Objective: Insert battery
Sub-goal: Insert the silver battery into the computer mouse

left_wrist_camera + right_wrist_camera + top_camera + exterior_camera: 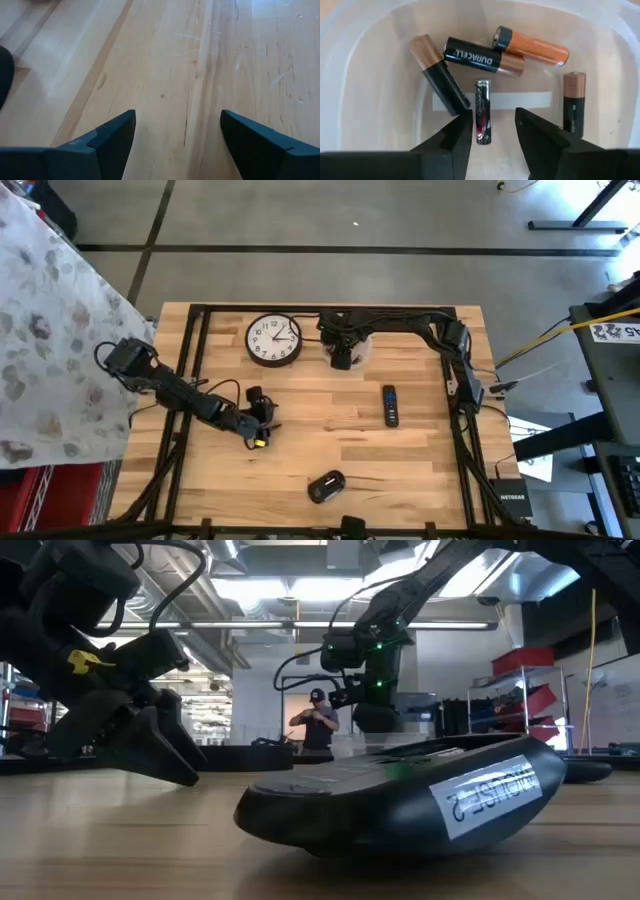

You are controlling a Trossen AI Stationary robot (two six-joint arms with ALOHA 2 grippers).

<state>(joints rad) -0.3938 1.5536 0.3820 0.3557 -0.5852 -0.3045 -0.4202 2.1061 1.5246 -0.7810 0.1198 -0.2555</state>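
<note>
Left of the round black-rimmed wall clock (274, 340), low and toward the table's front, the left gripper (262, 423) hangs just above the pale wooden tabletop (400, 470). Its wrist view shows 2 dark fingers (107, 140) spread wide with only bare wood between them, so it holds nothing.

At the clock itself, nothing is happening: it lies face up and no battery is near it. Which device is meant to take the battery I cannot tell.

Just right of the clock sits the clear plastic tub (352, 350), and here is the action. The right gripper (492, 127) is down inside the tub, pointing at 5 loose batteries. Its 2 fingers stand a little apart, straddling the lower end of the slim silver-and-red battery (482, 117), which lies on the tub floor. They bracket it without pinching, as far as I can judge. Beside it lie a black-and-copper Duracell battery (482, 57), a second black one with a copper end (437, 75), an orange one (532, 47) and a dark upright one (573, 102).

Further right of the clock, toward the table's middle, rests the black remote control (390, 404); nearer the front edge is the black computer mouse (326, 485).

So the task looks early: a battery is picked out but not yet gripped, and the lift, carry and insertion all remain.
</note>
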